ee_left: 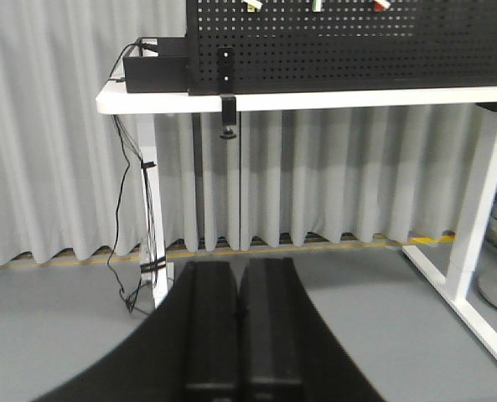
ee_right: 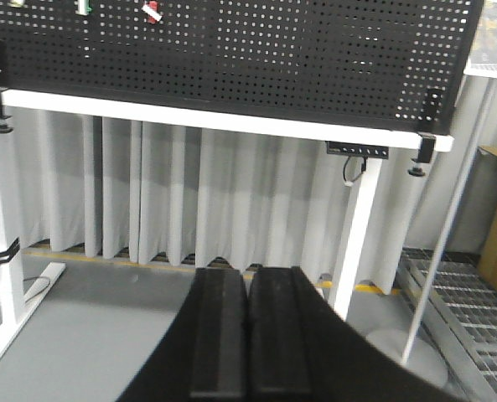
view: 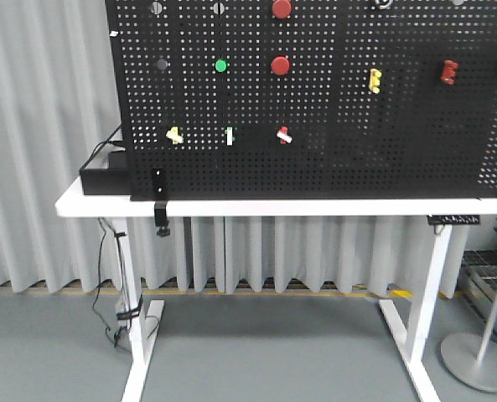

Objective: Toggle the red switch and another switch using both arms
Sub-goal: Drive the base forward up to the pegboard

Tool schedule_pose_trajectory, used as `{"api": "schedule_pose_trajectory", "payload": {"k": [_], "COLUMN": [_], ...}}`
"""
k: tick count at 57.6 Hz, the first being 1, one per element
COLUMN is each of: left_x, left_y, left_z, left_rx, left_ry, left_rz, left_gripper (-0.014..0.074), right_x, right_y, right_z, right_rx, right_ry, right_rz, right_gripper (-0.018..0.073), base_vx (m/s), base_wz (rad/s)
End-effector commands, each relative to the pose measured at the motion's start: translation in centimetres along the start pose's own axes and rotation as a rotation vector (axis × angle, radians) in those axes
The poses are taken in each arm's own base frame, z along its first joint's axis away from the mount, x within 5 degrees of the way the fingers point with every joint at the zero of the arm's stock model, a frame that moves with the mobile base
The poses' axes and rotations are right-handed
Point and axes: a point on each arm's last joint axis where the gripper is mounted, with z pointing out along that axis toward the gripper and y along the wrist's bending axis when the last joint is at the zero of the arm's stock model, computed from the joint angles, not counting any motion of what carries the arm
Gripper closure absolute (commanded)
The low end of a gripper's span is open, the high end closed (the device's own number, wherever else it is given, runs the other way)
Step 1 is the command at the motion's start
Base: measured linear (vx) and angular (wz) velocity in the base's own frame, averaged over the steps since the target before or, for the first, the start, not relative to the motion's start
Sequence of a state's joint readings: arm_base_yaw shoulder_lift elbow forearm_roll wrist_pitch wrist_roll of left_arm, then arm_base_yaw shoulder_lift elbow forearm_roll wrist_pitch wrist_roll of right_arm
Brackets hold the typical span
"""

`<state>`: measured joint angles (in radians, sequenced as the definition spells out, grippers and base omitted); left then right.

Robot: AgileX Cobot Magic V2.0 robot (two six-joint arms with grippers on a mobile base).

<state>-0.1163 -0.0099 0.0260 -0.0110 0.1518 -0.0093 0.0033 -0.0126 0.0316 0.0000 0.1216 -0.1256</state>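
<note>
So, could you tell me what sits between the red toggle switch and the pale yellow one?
Only a thin white toggle separates the red switch from the pale yellow switch, shown in the front view.

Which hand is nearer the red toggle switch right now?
Right, probably. The right hand sits low, below and right of the red toggle switch; the left hand is also low, farther off to its left. Neither touches it.
</note>
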Motion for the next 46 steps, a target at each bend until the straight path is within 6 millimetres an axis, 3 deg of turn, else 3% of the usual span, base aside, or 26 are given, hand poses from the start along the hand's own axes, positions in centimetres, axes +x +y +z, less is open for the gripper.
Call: {"api": "schedule_pose_trajectory", "payload": {"k": [1, 46], "left_x": [-0.25, -0.25], "left_y": [-0.01, -0.01], "left_z": [-0.05, -0.05], "left_rx": [0.003, 0.003], "left_ry": [-0.090, -0.090], "left_rz": [-0.020, -0.020], "left_gripper": [0.0594, 0.0594], "right_x": [-0.64, -0.64], "right_y": [-0.12, -0.12], "right_z": [-0.08, -0.08], "right_rx": [0.019, 0.019], "right_ry": [-0.088, -0.088], "right_rz": [-0.012, -0.012], "right_gripper": [0.0561, 0.0561], "base_vx": [0.44, 0.42], "base_wz": [-0.01, -0.02]}}
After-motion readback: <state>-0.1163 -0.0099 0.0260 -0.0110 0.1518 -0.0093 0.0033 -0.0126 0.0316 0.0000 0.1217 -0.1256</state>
